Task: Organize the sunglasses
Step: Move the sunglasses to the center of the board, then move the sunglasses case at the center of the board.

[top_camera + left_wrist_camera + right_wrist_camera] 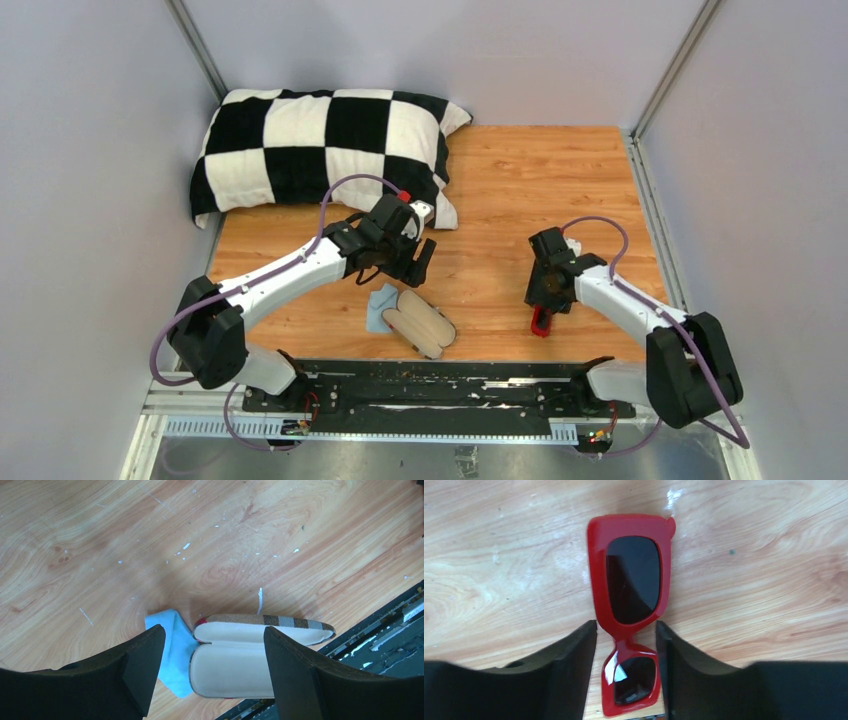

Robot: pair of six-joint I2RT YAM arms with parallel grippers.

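Right gripper (626, 628) jaws apart astride red sunglasses (633, 580) bridge: close squarely there, off the lenses, before lifting toward the open plaid case (235, 665).

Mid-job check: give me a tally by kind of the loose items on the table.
sunglasses: 1
plaid case: 1
blue cloth: 1
checkered pillow: 1
Total: 4
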